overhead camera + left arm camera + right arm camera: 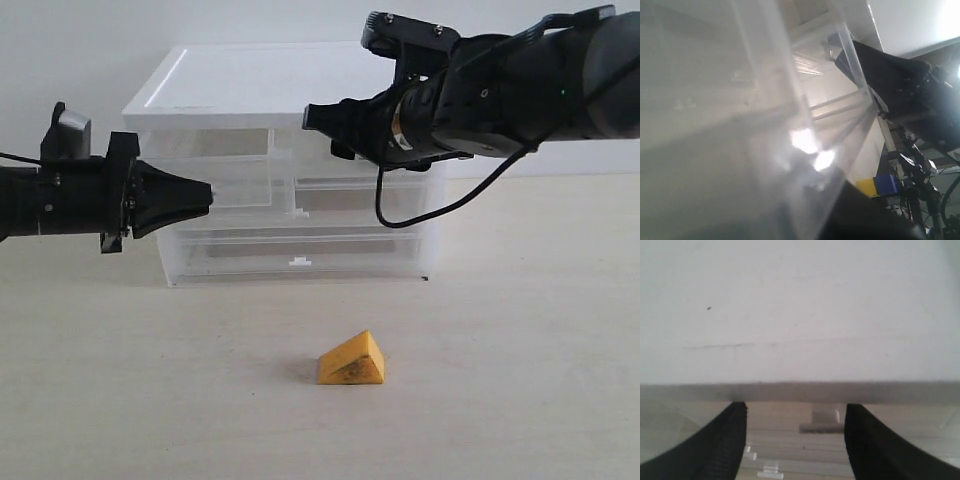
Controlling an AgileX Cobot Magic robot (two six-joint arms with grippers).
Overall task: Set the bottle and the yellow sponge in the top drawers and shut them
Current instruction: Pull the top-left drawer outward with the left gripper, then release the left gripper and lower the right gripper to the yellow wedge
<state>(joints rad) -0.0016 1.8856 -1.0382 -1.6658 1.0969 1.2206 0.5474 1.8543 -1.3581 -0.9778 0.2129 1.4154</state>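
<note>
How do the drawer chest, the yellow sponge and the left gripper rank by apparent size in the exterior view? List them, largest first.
1. drawer chest, by far the largest.
2. left gripper, counting its black tapered jaws and mount.
3. yellow sponge, smallest, though it seems to lie nearer the camera.
</note>
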